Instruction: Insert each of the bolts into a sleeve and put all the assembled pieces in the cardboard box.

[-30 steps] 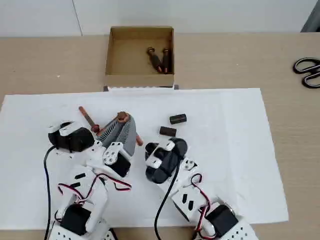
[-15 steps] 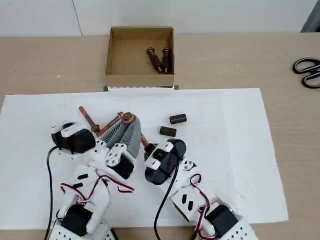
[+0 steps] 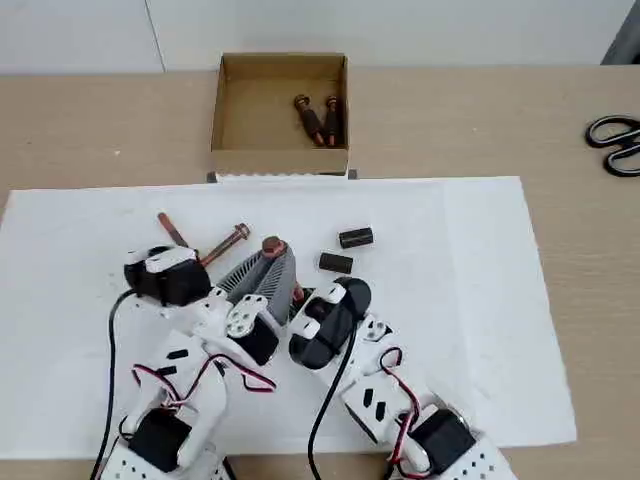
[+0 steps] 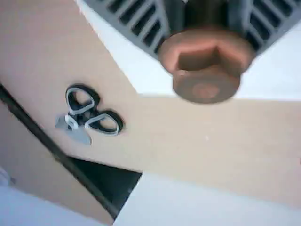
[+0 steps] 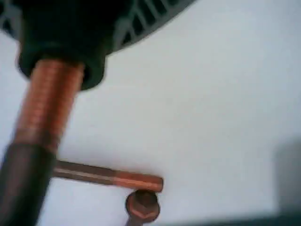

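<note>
Two SO-101 arms work over a large white paper sheet point(image 3: 480, 300) on a tan wooden table point(image 3: 500, 120). Beyond both grippers stands the open brown cardboard box point(image 3: 255, 115), which holds two assembled bolt-and-sleeve pieces point(image 3: 320, 118). Black-handled scissors point(image 3: 615, 143) lie well apart from the right gripper point(image 3: 302, 298), towards its outer side. The left gripper point(image 3: 270, 262) is clamped on a copper-coloured hex-head bolt point(image 4: 205, 63), whose head protrudes past the fingertips. The right gripper, just beside it, grips a black cylindrical sleeve point(image 5: 61, 47), and the bolt's threaded end enters that sleeve. Two loose copper bolts point(image 3: 225, 243) lie near the left gripper. Two loose black sleeves point(image 3: 356, 238) lie just beyond the right gripper.

Scissors point(image 3: 613, 147) (black-handled) lie on the tan table point(image 3: 100, 120).
</note>
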Controlling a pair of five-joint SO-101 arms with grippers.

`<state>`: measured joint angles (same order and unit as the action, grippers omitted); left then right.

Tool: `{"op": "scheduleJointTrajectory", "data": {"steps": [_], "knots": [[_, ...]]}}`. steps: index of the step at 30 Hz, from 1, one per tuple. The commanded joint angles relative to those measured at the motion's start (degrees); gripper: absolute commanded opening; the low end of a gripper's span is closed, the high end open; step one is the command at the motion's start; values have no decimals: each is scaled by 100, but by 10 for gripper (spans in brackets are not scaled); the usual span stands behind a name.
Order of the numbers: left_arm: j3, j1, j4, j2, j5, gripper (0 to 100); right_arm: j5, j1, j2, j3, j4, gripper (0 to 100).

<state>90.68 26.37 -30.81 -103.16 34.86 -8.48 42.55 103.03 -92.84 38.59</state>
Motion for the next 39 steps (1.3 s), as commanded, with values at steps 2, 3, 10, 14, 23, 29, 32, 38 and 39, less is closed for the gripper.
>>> {"op": "scheduleJointTrajectory", "data": {"steps": [2,3,10,14,23,29,32,38,39], "knots": [[-4,387,-167,-79,62,6,-53,4,84,88,-180,2],[-4,413,-185,-79,62,6,-53,-4,84,88,-180,2],[-4,624,-976,-79,53,6,-53,-48,84,97,-453,2],[-22,633,-1345,-79,-70,6,-53,-198,84,97,-514,2],[127,1055,-2215,-79,-475,6,-62,-251,84,97,-664,2],[233,1108,-2198,-88,-536,6,-62,-259,84,97,-664,2],[207,1099,-2075,-88,-659,8,-62,-259,84,97,-664,2],[-84,747,-2092,-88,-1011,151,-62,-259,84,97,-629,2],[-145,651,-2092,-88,-1099,186,-62,-259,84,97,-620,2]]}}
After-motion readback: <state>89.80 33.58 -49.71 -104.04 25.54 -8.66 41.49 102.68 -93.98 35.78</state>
